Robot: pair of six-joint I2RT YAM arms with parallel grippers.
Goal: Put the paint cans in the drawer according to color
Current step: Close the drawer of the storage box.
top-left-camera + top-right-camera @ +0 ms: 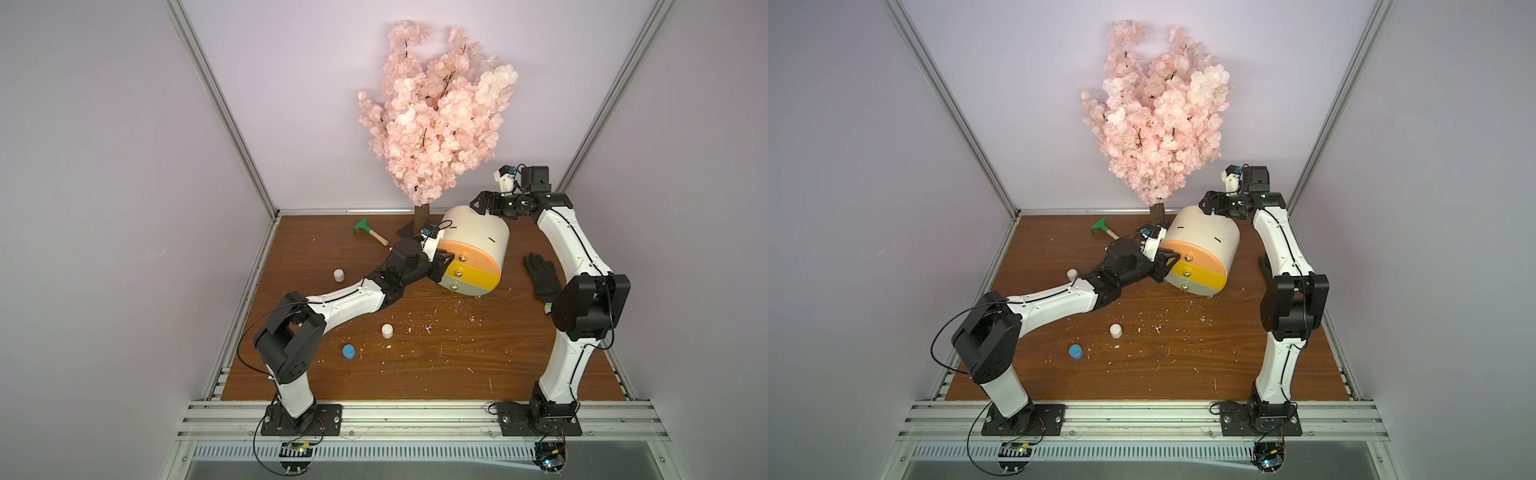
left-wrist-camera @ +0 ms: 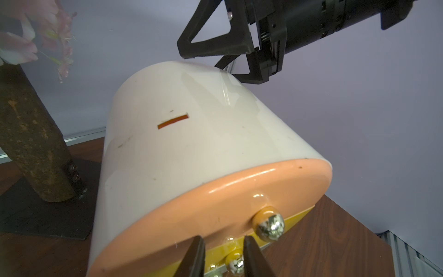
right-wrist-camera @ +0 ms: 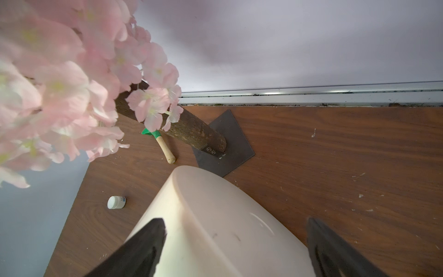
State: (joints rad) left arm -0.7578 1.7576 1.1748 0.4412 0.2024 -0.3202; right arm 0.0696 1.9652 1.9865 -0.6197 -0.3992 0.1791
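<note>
Surface (image 1: 415, 374): brown wood grain, flecked with pale scraps

Blossom tree (image 1: 432, 116): pink, trunk on a dark plate at the back, just beside the cabinet

Cabinet (image 1: 473, 232): cream drum at centre back; three drawers (peach, yellow, grey, top to bottom), all pushed in

Right tool (image 3: 236, 221): jaws spread wide, astride the cabinet's rear top edge; contact cannot be told

Left tool (image 2: 224, 242): at the cabinet's front, jaws narrow, with the yellow drawer's knob (image 2: 236, 263) between them; whether they pinch it cannot be told

Black glove (image 1: 542, 276): flat on the surface, right of the cabinet

Green-headed toy (image 1: 368, 230): wooden handle, lying left of the trunk

Paint cans: three seen, all out on the surface. White can (image 1: 339, 274) is near the left edge, beyond the left arm; second white can (image 1: 387, 330) is in front of that arm; blue can (image 1: 348, 351) is near it, further forward
</note>
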